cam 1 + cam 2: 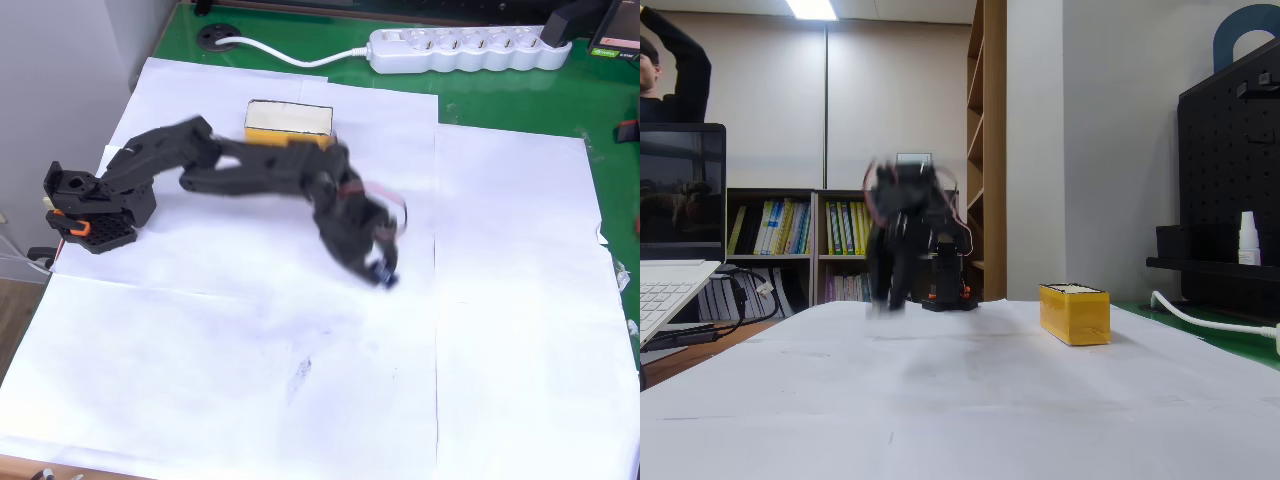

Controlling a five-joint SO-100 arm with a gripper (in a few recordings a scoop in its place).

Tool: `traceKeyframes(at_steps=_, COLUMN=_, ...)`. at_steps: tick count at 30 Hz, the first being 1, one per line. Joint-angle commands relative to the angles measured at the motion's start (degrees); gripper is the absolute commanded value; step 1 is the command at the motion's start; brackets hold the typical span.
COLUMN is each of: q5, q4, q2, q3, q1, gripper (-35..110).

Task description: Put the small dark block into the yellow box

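The yellow box stands at the back of the white paper, its cream top facing up; in the fixed view the yellow box sits right of centre. My black arm reaches from its base at the left across the front of the box. The gripper hangs over the paper to the right of and nearer than the box, smeared by motion blur. In the fixed view the gripper points down, just above the paper, left of the box. I can make out the small dark blue block between the fingers despite the blur.
A white power strip with its cable lies on the green table behind the paper. The arm's base stands at the left edge. A laptop and a person are at the left of the fixed view.
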Motion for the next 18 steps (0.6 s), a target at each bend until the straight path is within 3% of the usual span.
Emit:
traceKeyframes(at_steps=1, q5=0.88, q4=1.49, q2=-16.96, q3=6.77, q1=-1.41, gripper=0)
traceKeyframes(at_steps=10, q5=-2.64, q4=17.49, q2=-40.69, q3=-14.85, q1=-19.16, gripper=0)
traceKeyframes(at_steps=18, q5=-1.05, q4=18.11, q2=-54.23, q3=-37.97, q1=-36.65, gripper=0)
